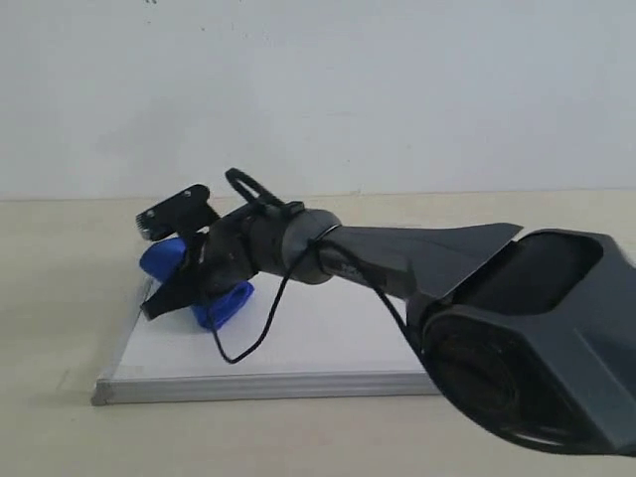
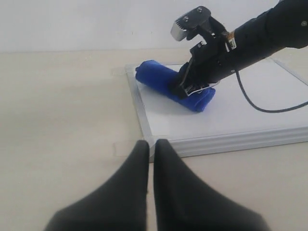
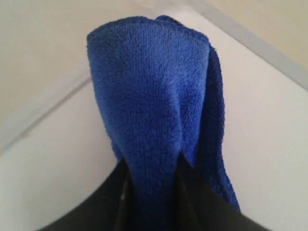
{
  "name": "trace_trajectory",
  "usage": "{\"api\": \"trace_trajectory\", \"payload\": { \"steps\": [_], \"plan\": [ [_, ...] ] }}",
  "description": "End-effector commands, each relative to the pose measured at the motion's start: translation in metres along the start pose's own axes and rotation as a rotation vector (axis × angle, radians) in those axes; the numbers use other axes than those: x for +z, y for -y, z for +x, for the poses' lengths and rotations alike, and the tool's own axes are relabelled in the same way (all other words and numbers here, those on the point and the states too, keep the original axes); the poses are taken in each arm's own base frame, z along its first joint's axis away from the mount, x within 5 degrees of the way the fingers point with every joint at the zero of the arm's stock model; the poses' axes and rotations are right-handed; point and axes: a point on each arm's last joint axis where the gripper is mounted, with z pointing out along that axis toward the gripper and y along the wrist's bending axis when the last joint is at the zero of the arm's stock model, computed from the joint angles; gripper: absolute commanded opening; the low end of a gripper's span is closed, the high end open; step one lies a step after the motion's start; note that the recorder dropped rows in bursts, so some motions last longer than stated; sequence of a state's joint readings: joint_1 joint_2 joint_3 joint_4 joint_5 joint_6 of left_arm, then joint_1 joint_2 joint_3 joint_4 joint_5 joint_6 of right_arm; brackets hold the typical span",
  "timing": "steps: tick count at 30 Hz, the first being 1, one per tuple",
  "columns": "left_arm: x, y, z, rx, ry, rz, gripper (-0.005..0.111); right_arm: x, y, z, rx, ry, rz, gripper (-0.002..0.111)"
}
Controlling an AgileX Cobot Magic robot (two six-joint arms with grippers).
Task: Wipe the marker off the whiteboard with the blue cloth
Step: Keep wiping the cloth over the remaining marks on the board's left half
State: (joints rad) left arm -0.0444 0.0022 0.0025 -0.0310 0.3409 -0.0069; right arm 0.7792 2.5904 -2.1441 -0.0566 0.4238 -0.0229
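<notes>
I have the right gripper [image 2: 192, 89] clamped on the cloth [image 1: 164, 256]. In the right wrist view its two dark fingers [image 3: 96, 211] pinch a fold of blue pile between them, and the rest of the bundle bulges past the tips. In the exterior view the cloth sits left of centre in the frame, at the board's [image 1: 328, 328] far left corner. One blue end shows above the gripper and the other below it. Its lower end looks to be touching the white surface, though from this angle I cannot be sure how firmly it bears down.

The right arm [image 1: 417, 258] reaches in from the lower right of the frame and crosses the middle to the left. Its big dark housing fills the lower right corner. A small wrist camera [image 1: 174, 211] sits on top of the gripper, and a black cable [image 1: 260, 333] loops down from the arm over the board. Arm and cloth cover part of the surface, so I cannot tell whether any marker lies beneath.

The board lies flat on the tan table [image 1: 60, 298], its grey frame running along the near edge, with a pale wall [image 1: 397, 89] behind.

The left gripper [image 2: 150, 149] shows only in its own wrist view. Its fingers are brought together with the thinnest slit between them, and they hold nothing. It hangs over the table just outside the board's frame, well apart from the cloth.
</notes>
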Motion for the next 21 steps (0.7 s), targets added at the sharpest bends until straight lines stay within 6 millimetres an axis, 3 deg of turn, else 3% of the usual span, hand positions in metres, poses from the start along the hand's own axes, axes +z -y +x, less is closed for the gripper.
{"api": "trace_trajectory", "payload": {
  "steps": [1,10,12,15,21],
  "plan": [
    [0.0,0.0,-0.001,-0.008,0.01,0.003,0.004,0.009,-0.008,0.012,0.011,-0.05,-0.029,0.0],
    [0.0,0.0,-0.001,-0.008,0.01,0.003,0.004,0.009,0.077,0.035,0.205,-0.166,0.074,0.0],
    [0.0,0.0,-0.001,-0.008,0.01,0.003,0.004,0.007,0.087,0.04,0.254,-0.203,0.086,0.0],
    [0.0,0.0,-0.001,-0.008,0.01,0.003,0.004,0.006,0.085,0.04,0.257,-0.218,0.084,0.0],
    [0.0,0.0,-0.001,-0.008,0.01,0.003,0.004,0.005,0.019,0.015,0.085,-0.146,-0.043,0.0]
  ]
}}
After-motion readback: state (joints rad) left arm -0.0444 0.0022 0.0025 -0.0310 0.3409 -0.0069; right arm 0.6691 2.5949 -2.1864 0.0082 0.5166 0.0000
